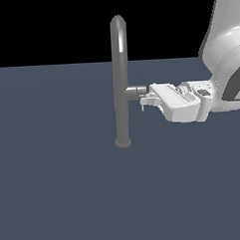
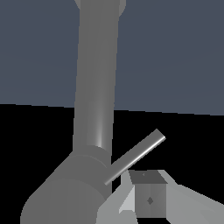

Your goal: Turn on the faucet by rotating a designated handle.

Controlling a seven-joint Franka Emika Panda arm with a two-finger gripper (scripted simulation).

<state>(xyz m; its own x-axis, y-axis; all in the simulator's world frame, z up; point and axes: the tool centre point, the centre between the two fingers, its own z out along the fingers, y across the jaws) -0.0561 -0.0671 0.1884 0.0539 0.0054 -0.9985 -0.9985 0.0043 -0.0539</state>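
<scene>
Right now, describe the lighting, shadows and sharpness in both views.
Exterior view: the tall grey metal faucet pipe carries a bright vertical highlight, the white gripper looks evenly lit, no cast shadows show on the flat blue-grey floor, and edges are crisp. Wrist view: the thin grey metal lever handle has a lengthwise highlight, the pipe a soft sheen; no blur.

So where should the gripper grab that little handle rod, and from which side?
Probably near the free end of the handle, away from the stub, for leverage. It is a thin straight rod, so close the gripper across its width, coming from the exterior view's right, opposite the faucet pipe.
</scene>
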